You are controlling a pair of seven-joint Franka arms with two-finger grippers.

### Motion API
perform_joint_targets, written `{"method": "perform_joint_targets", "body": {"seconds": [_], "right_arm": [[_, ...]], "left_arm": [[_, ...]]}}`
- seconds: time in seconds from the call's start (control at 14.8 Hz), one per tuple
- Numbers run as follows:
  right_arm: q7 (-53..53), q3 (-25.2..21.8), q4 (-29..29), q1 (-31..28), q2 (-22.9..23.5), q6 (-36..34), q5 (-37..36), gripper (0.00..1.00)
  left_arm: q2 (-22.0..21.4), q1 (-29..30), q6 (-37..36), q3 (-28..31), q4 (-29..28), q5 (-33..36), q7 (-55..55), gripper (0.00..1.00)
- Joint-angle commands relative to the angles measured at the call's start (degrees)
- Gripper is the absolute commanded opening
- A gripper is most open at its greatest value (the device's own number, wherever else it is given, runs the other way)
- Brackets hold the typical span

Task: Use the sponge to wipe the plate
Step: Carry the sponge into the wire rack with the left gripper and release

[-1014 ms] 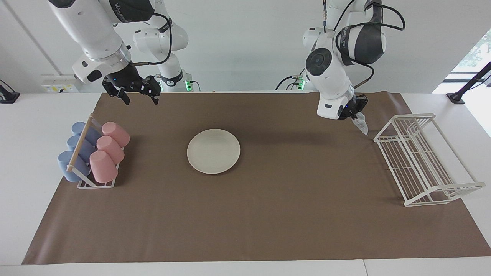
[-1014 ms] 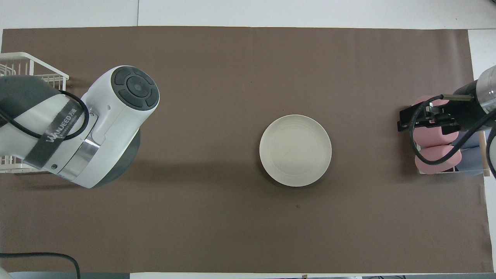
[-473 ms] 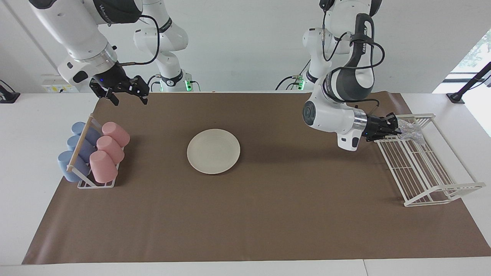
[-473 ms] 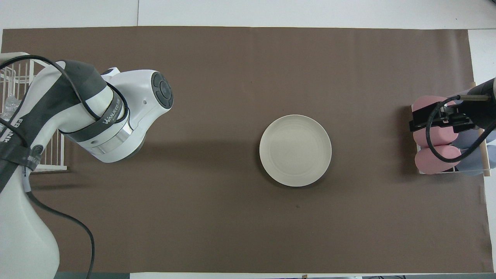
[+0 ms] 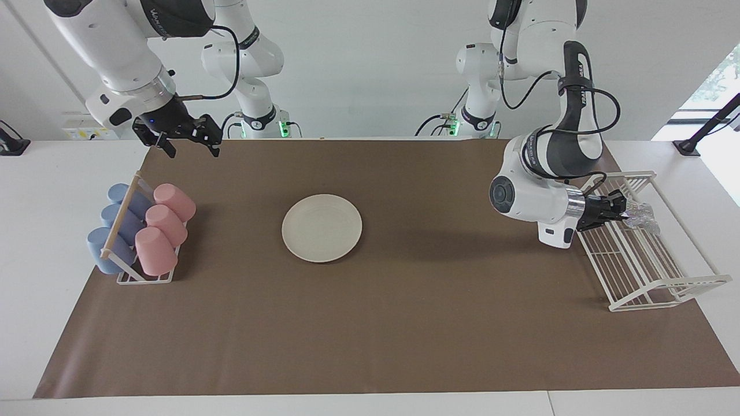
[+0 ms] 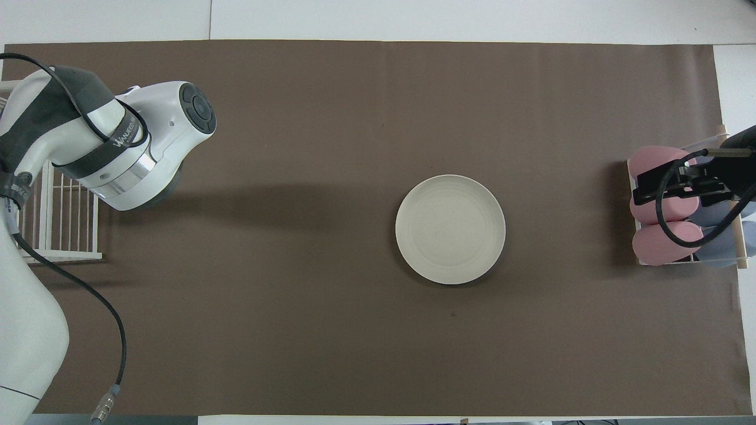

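A: What lies on the brown mat [image 5: 370,323]?

B: A white wire rack [image 5: 642,260] at the left arm's end, a cup holder [image 5: 139,231] at the right arm's end, and the plate [image 5: 322,227] bare between them.

A: What does only the facing view show?

B: The left gripper [image 5: 625,211], over the rack, clamped on the sponge [image 5: 643,218]; overhead, the arm hides both.

A: And the right gripper [image 5: 185,138]?

B: It waits over the mat's edge, fingers apart.
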Motion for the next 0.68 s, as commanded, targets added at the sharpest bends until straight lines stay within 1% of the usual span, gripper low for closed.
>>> {"method": "perform_joint_targets", "body": {"seconds": [0.0, 0.2, 0.54, 0.61], "right_arm": [[-0.5, 0.4, -1.3, -0.9, -0.4, 1.2, -1.2, 1.00], [-1.1, -0.8, -0.4, -1.0, 0.1, 1.0, -1.2, 1.00], [-1.3, -0.8, 0.0, -0.9, 0.1, 1.1, -1.3, 1.00], [-1.3, -0.8, 0.0, -0.8, 0.0, 1.1, -1.2, 1.00]], "left_arm": [[0.1, 0.7, 1.7, -0.4, -0.3, -2.1, -3.8, 0.00], [0.0, 1.5, 3.9, -0.4, -1.1, -3.3, -5.3, 0.00], [0.0, 2.1, 4.9, -0.4, -1.0, -4.6, -6.3, 0.00], [0.0, 2.2, 5.1, -0.4, -1.0, -4.6, -6.3, 0.08]]}}
